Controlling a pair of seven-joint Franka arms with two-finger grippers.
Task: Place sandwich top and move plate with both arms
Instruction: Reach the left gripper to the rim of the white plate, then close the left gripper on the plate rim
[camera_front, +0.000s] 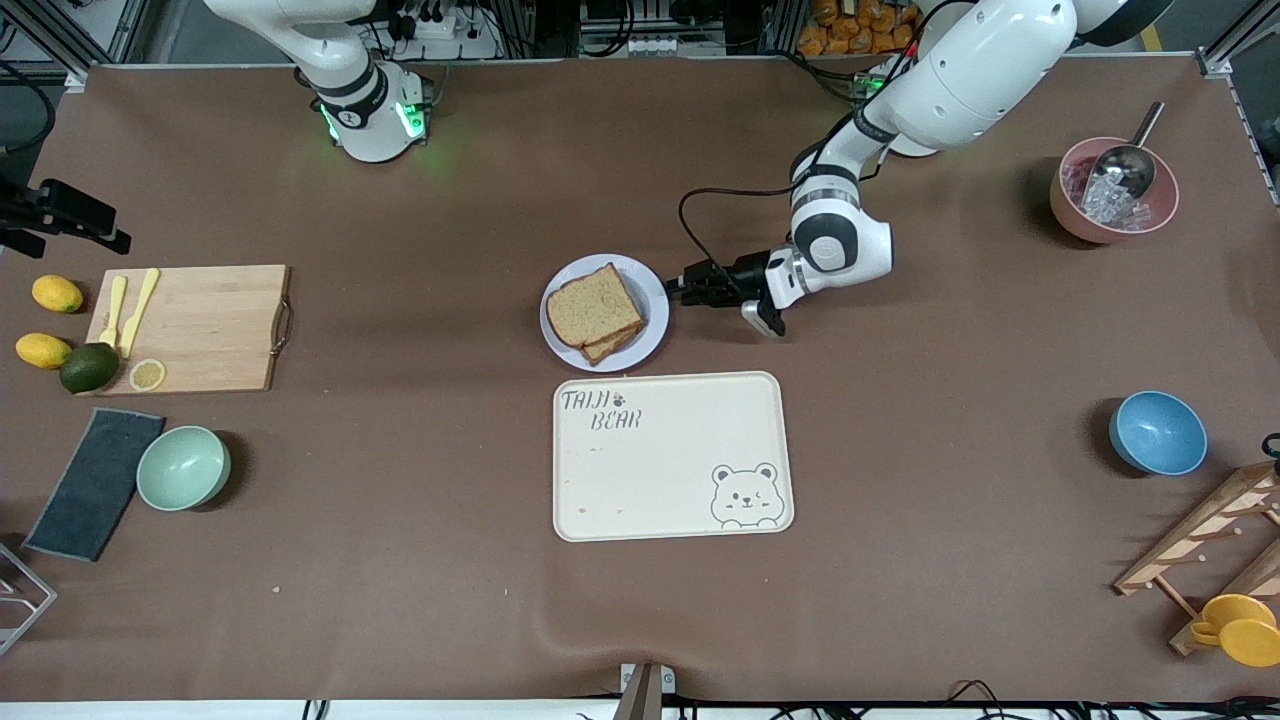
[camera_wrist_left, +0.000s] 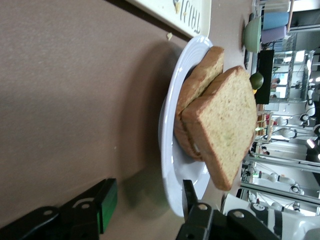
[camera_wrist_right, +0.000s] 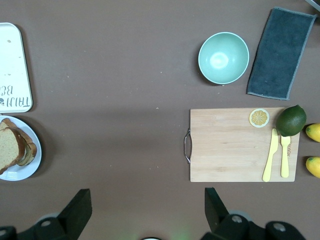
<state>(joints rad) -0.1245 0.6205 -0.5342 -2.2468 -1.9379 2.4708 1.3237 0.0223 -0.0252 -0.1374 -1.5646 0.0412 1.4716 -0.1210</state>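
Note:
The plate (camera_front: 655, 300) sits mid-table. On it the sandwich top (camera_front: 592, 304), a plain brown slice, lies skewed on a lower slice. My left gripper (camera_front: 682, 289) is low at the plate's rim on the side toward the left arm's end, fingers open. In the left wrist view the left gripper (camera_wrist_left: 148, 202) has the plate rim (camera_wrist_left: 169, 150) between its jaws, close to one finger, with the sandwich top (camera_wrist_left: 227, 120) just past it. My right gripper (camera_wrist_right: 147, 210) is open and empty, high over the table; the plate (camera_wrist_right: 25, 170) shows at the edge of its view.
A cream bear tray (camera_front: 672, 455) lies just nearer the camera than the plate. Toward the right arm's end are a cutting board (camera_front: 195, 325) with utensils, lemons, an avocado, a mint bowl (camera_front: 183, 467) and a grey cloth (camera_front: 95, 483). Toward the left arm's end are a blue bowl (camera_front: 1157, 432) and a pink bowl (camera_front: 1112, 190).

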